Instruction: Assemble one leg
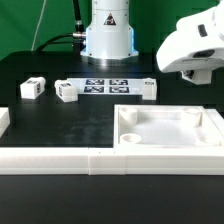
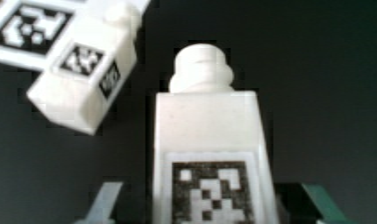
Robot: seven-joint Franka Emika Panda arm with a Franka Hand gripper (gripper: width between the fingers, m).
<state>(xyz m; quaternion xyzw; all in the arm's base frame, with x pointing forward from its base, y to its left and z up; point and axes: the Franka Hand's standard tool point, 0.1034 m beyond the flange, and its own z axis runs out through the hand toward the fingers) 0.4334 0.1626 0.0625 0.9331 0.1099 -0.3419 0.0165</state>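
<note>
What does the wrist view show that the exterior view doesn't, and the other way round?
Only the wrist view: a leg up close between the fingers of the end effector, its tag and rounded tip visible. Only the exterior view: the tray part, the border rails, most of the marker board and the robot base. Both: loose tagged legs on the black table; which matches which I cannot tell.

Leg [image 2: 206, 130]: smooth matt white plastic; tag [image 2: 210, 190] on side, matt black-and-white print. Tray part [image 1: 170, 135]: same white plastic, faint sheen. Worktop [image 1: 50, 125]: matt black.
</note>
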